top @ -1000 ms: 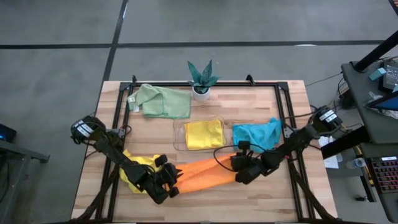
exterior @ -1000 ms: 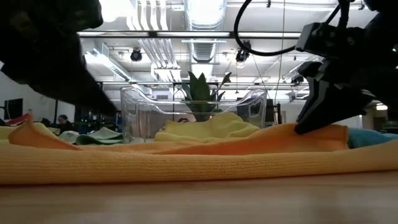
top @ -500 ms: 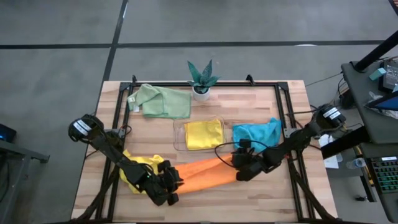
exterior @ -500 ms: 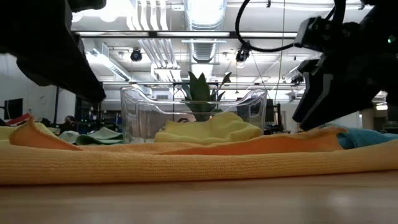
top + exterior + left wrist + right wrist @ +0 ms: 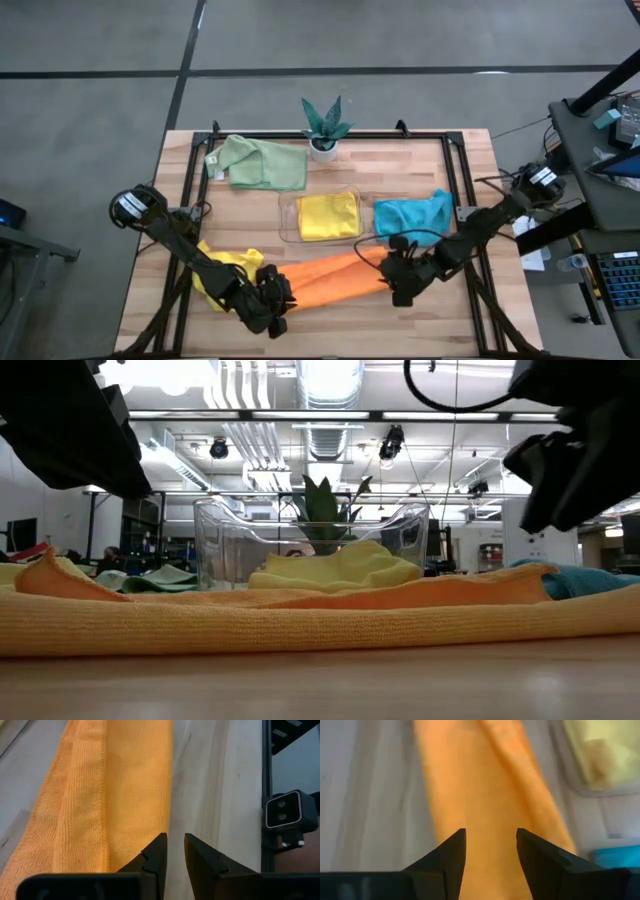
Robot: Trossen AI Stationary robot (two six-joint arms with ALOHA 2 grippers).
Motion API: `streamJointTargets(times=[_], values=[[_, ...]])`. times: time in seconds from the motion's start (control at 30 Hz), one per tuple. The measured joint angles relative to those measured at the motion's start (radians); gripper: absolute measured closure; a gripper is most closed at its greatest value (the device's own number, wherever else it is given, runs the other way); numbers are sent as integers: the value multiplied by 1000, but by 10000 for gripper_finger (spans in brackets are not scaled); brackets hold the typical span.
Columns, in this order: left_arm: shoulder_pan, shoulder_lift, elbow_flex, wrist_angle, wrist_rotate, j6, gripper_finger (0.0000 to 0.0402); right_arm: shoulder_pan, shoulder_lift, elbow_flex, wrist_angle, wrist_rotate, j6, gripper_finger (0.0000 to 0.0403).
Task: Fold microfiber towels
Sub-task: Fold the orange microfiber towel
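Note:
An orange microfiber towel (image 5: 330, 278) lies folded into a long strip near the table's front edge, flat on the wood. My left gripper (image 5: 173, 845) hovers at the towel's left end with a narrow gap between its fingers and only bare wood showing in that gap. Over the towel's right end, my right gripper (image 5: 490, 845) is open and raised clear of it. A yellow towel (image 5: 222, 268) lies under my left arm. Another yellow towel (image 5: 328, 214) rests in the clear tray (image 5: 287, 222). A teal towel (image 5: 412, 214) and a pale green towel (image 5: 258, 163) lie farther back.
A small potted plant (image 5: 325, 128) stands at the table's far edge, behind the tray. A black frame rail (image 5: 462, 190) runs along the table's right side and another (image 5: 188, 190) along its left. Bare wood shows in front of the orange towel.
My right gripper has opened and let go of the orange towel's right end, then gone up and toward the table's near right corner. That end has sunk flat onto the table. My left gripper has risen a little above the towel's left end.

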Motion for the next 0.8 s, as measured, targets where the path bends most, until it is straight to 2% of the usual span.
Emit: streamJointTargets(times=[0.17,0.5,0.67,0.8], values=[[-1,18,2,30,1,0,350,42,66,0,43,-1,8,268],[-3,82,2,104,-3,-17,350,44,218,0,88,-5,17,345],[-3,83,3,102,-3,-26,350,46,224,2,92,-65,27,380],[-3,83,3,98,-3,-26,350,54,212,2,88,-158,55,393]])
